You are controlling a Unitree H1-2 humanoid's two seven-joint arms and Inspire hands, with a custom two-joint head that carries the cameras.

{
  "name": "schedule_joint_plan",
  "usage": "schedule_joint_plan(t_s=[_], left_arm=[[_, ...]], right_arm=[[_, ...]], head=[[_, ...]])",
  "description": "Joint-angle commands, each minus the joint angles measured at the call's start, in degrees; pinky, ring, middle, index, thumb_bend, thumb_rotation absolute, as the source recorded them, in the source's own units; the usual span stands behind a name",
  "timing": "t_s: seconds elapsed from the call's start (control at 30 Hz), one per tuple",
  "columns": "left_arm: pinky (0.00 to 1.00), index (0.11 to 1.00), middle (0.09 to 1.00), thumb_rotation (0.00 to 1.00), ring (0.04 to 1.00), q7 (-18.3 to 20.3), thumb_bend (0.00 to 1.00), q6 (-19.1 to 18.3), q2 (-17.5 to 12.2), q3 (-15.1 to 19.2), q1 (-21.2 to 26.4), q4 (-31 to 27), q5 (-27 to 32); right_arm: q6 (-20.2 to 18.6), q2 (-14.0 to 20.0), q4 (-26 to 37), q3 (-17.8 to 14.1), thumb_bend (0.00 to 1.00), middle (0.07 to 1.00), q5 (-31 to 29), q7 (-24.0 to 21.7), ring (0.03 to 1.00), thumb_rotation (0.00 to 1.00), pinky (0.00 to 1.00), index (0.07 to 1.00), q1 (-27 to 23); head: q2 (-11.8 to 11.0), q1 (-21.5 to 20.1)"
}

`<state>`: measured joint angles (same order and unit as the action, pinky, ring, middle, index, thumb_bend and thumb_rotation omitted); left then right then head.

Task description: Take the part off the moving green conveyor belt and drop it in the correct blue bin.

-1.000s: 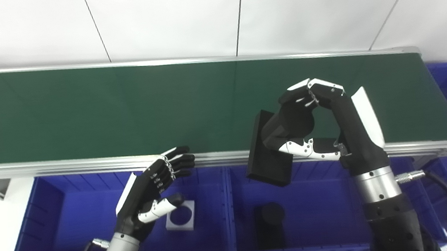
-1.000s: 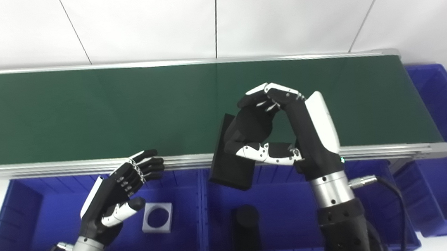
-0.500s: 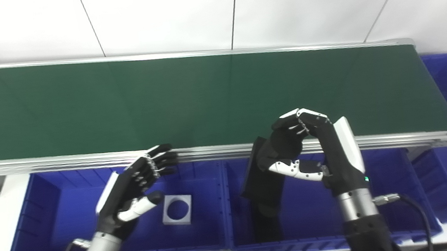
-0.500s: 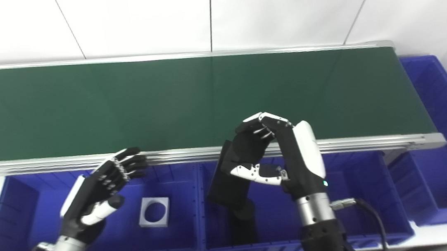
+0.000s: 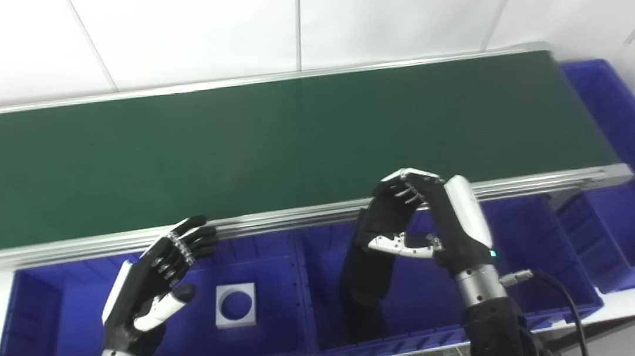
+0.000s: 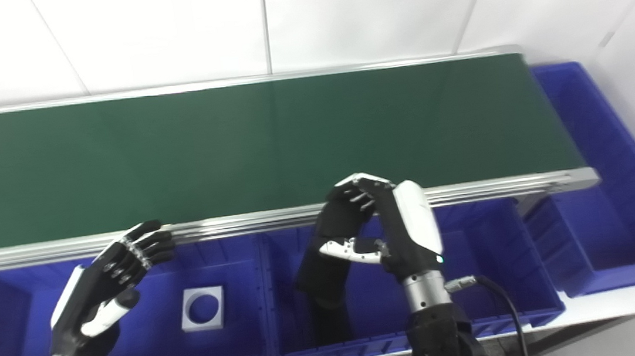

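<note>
The green conveyor belt (image 5: pixel 266 142) carries nothing that I can see. My right hand (image 5: pixel 419 217) is just in front of the belt's near rail, over the middle blue bin (image 5: pixel 517 281), and is shut on a flat black part (image 5: pixel 367 267). The part hangs tilted, its lower end inside the bin. Below it on the bin floor lies another black part (image 5: pixel 361 322). My left hand (image 5: pixel 154 278) is open over the left blue bin (image 5: pixel 67 322), holding nothing.
A white square part with a round hole (image 5: pixel 235 304) lies in the left bin, right of my left hand. A third blue bin (image 5: pixel 623 169) stands past the belt's right end. The silver rail (image 5: pixel 275 221) runs between belt and bins.
My right hand has carried the black part from over the belt's near edge down into the middle bin's opening. The left hand stays open over its bin. The camera has shifted.
</note>
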<state>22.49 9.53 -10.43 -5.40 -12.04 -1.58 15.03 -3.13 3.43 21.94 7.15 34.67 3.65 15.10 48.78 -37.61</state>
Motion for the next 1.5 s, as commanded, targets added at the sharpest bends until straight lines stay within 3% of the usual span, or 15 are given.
schedule_joint_plan(t_s=[0.0,0.47,0.83,0.97,1.2,1.47], left_arm=[[0.75,0.794,0.776,0.52,0.762,0.2,1.00,-0.7,-0.4,0.4,0.4,-2.4,1.3],[0.76,0.798,0.771,0.53,0.764,0.3,1.00,-1.6,-1.1,1.2,0.0,-3.2,1.8],[0.75,0.803,0.774,0.54,0.757,0.7,1.00,-2.4,-2.3,2.1,-0.7,-4.1,2.8],[0.75,0.799,0.772,0.54,0.759,1.0,1.00,-3.1,-2.7,2.2,-1.0,-4.7,3.1],[0.75,0.803,0.770,0.55,0.761,1.2,1.00,-3.8,-3.4,2.3,-0.9,-5.1,3.4],[0.75,0.797,0.766,0.54,0.749,1.9,1.00,-4.3,-3.5,2.9,-0.3,-4.5,4.4]], right_arm=[[2.8,0.6,0.7,-0.7,0.50,0.504,0.3,2.0,0.450,0.00,0.38,0.515,-1.0],[2.1,2.7,0.0,-6.2,0.50,0.519,-0.5,3.3,0.450,0.00,0.34,0.523,0.5],[1.3,2.3,-5.1,-4.1,0.50,0.510,2.1,3.8,0.449,0.00,0.35,0.515,-2.8],[3.0,3.0,-7.8,-2.6,0.50,0.514,4.6,5.3,0.443,0.00,0.35,0.518,-3.2],[-1.4,4.2,-7.9,1.2,0.50,0.523,9.2,1.8,0.441,0.00,0.35,0.526,-2.9],[-4.3,5.2,-9.4,2.1,0.50,0.507,12.6,-0.7,0.442,0.00,0.34,0.540,-3.3]], head=[[0.0,0.1],[0.2,-0.1],[0.6,-2.0],[0.9,-2.6],[1.2,-3.4],[1.3,-3.5]])
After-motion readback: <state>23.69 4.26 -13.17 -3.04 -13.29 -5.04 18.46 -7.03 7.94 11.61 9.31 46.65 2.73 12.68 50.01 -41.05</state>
